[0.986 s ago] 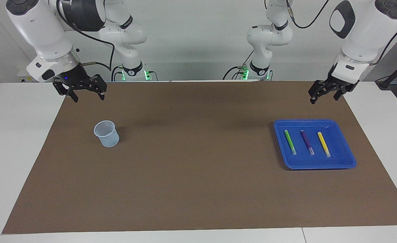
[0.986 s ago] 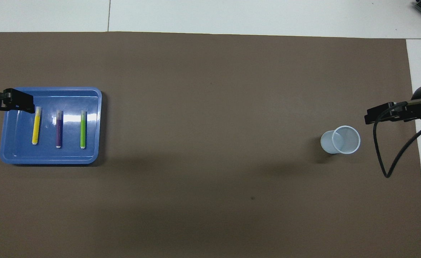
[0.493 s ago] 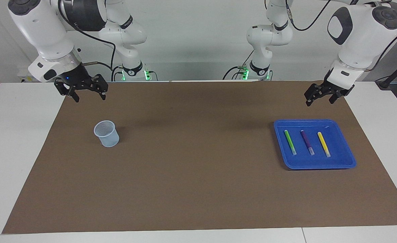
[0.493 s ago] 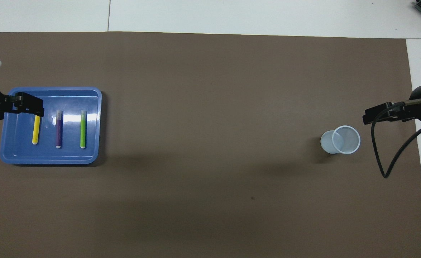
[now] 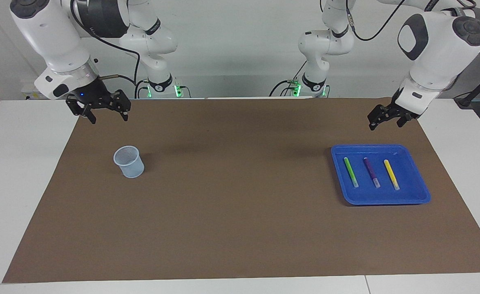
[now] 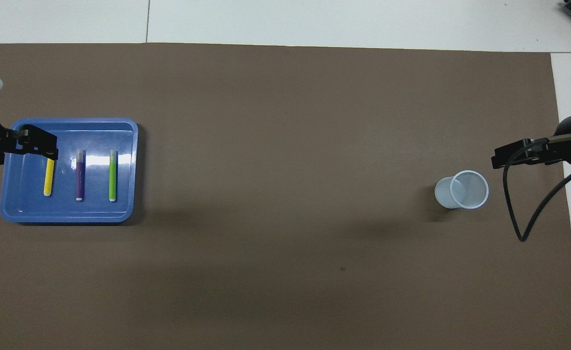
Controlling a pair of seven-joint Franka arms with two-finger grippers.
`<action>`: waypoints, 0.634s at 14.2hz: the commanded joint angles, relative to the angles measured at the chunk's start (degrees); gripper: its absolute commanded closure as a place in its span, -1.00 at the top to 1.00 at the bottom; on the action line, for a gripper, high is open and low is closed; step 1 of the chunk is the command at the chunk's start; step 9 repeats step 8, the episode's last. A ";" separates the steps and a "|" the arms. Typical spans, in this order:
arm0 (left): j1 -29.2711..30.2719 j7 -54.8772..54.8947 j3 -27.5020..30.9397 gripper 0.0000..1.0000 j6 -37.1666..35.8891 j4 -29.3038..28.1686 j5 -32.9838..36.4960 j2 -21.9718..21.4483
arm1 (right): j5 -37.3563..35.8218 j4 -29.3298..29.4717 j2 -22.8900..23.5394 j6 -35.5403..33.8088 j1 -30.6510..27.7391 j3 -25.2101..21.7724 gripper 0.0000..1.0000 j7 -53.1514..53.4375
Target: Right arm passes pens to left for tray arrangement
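Green pen [image 5: 350, 172], purple pen [image 5: 371, 172] and yellow pen [image 5: 391, 174] lie side by side in the tray [image 5: 419, 192]. Left gripper [image 5: 383, 119] hangs over the tray, fingers wide, empty. Right gripper [image 5: 106, 115], well apart from the tray, fingers wide, empty.

Three pens [image 5: 371, 172] lie side by side, apart, in the tray [image 5: 420, 195] at the left arm's end of the desk [image 5: 240, 228], well apart from the cup [image 5: 129, 162] standing at the right arm's end.
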 commanded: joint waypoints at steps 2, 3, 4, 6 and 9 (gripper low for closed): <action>1.62 1.08 -0.26 1.00 -1.76 2.75 0.01 -0.05 | 0.63 -0.57 -0.54 -0.26 -0.13 0.25 1.00 0.24; 1.53 1.08 -0.17 1.00 -1.85 2.75 0.01 -0.05 | 0.63 -0.57 -0.54 -0.26 -0.22 0.25 1.00 0.24; 1.53 1.08 -0.26 1.00 -1.76 2.75 0.01 -0.05 | 0.63 -0.57 -0.54 -0.26 -0.13 0.25 1.00 0.24; 1.62 0.99 -0.61 1.00 -1.67 2.58 0.09 -0.14 | 0.63 -0.57 -0.54 -0.26 -0.13 0.25 1.00 0.24; 3.28 1.08 -1.48 1.00 -0.71 1.35 0.09 -1.28 | 0.63 -0.66 -0.54 -0.26 -0.13 0.25 1.00 0.24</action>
